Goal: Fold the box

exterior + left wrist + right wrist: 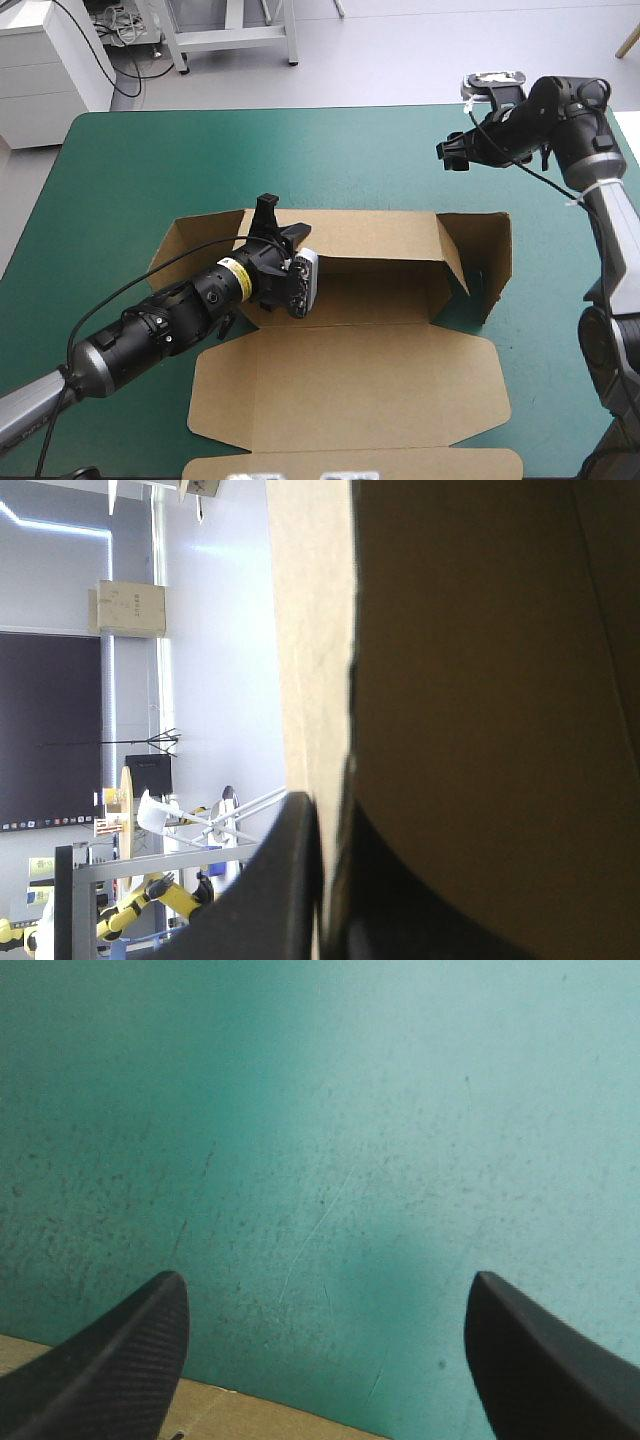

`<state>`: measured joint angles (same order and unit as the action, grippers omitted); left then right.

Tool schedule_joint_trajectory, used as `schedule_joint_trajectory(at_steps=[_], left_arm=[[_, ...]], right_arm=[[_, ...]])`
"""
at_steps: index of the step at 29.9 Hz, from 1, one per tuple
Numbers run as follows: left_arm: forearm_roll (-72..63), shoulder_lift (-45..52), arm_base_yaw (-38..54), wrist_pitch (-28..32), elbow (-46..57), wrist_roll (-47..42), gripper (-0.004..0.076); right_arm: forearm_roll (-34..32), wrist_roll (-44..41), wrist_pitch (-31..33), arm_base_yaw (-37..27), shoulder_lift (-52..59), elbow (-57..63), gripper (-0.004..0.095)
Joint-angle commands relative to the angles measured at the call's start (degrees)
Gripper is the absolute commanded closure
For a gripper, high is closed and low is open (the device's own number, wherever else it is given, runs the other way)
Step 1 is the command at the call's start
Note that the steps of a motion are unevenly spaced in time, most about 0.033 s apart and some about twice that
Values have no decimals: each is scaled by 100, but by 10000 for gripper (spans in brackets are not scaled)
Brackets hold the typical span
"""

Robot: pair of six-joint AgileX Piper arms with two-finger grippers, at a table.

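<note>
**A:** The left end effector [272,232], with two black curved fins, is pinching the raised rear wall of the brown cardboard box [380,290], which is sitting mid-bench.

**B:** And the right end effector [452,157]?

**A:** It is hovering over the teal-green bench [150,160] with fins apart, holding nothing. The walls seem to be going up; the stiff, creased flaps probably need tucking next.

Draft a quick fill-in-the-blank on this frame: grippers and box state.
1. The left gripper is shut on the box's ____ wall.
2. The right gripper's jaws stand ____, over the teal-green cover.
3. The box's lid lies ____ on that cover.
Missing: far; open; flat.
</note>
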<state>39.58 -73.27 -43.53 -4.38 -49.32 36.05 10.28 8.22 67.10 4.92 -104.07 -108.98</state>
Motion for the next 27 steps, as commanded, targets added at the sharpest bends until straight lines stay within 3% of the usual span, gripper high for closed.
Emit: schedule_joint_trajectory(at_steps=[1,11,27], left_arm=[[-127,20,-48,186,-67,-107,731],[-141,20,-48,186,-67,-107,731],[-141,20,-48,204,-90,-369,731]], right_arm=[[42,-11,-10,-47,141,-178,209],[150,-193,-10,-47,275,158,209],[-87,177,-10,-58,1635,1876,209]])
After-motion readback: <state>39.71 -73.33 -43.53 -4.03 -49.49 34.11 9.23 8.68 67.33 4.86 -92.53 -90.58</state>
